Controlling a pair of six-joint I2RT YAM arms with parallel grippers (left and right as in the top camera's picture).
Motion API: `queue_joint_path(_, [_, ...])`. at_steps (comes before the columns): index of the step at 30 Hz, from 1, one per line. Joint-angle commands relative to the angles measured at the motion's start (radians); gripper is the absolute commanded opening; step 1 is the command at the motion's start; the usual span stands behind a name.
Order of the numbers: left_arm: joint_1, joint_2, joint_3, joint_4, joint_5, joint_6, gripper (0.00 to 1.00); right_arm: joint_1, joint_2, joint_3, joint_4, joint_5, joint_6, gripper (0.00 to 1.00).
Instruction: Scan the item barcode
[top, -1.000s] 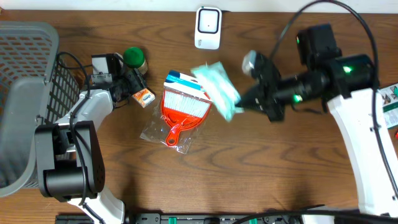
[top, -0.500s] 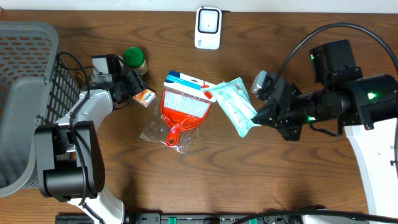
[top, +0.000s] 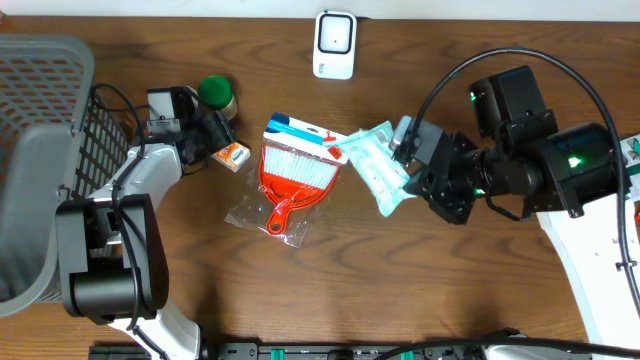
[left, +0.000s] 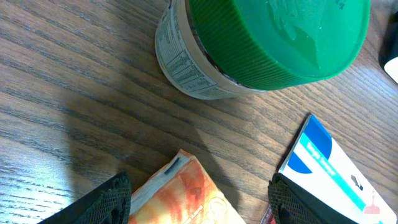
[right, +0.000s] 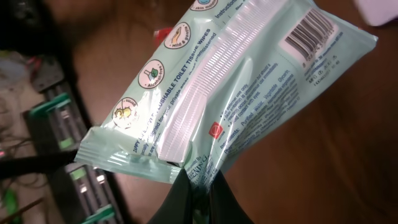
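The wipes pack (top: 378, 165) is pinched at one end by the right gripper (top: 410, 190), its long axis pointed toward the scanner (top: 335, 44).

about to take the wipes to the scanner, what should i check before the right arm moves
1. Right gripper shut on wipes pack: ok.
2. Barcode showing on the pack, unwrinkled: ok.
3. Barcode turned toward scanner: cannot tell.
4. Pack in front of scanner: not ok, it hangs off to one side.
5. Left gripper open, over by the green-lidded jar, out of the way: ok.
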Motion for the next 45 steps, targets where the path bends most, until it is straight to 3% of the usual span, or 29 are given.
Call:
queue_joint_path(1, [0.007,-0.005,0.04,0.008,-0.017,0.016,0.71,0.024,-0.026,0.012,0.032,0.089,0.062,0.01])
queue_joint_path(9, [0.007,-0.005,0.04,0.017,-0.021,0.016,0.71,0.05,-0.066,0.012,0.104,0.16,0.068,0.01])
queue_joint_path(45, [0.007,-0.005,0.04,0.017,-0.028,0.023,0.71,0.124,-0.078,0.012,0.084,0.207,0.029,0.01])
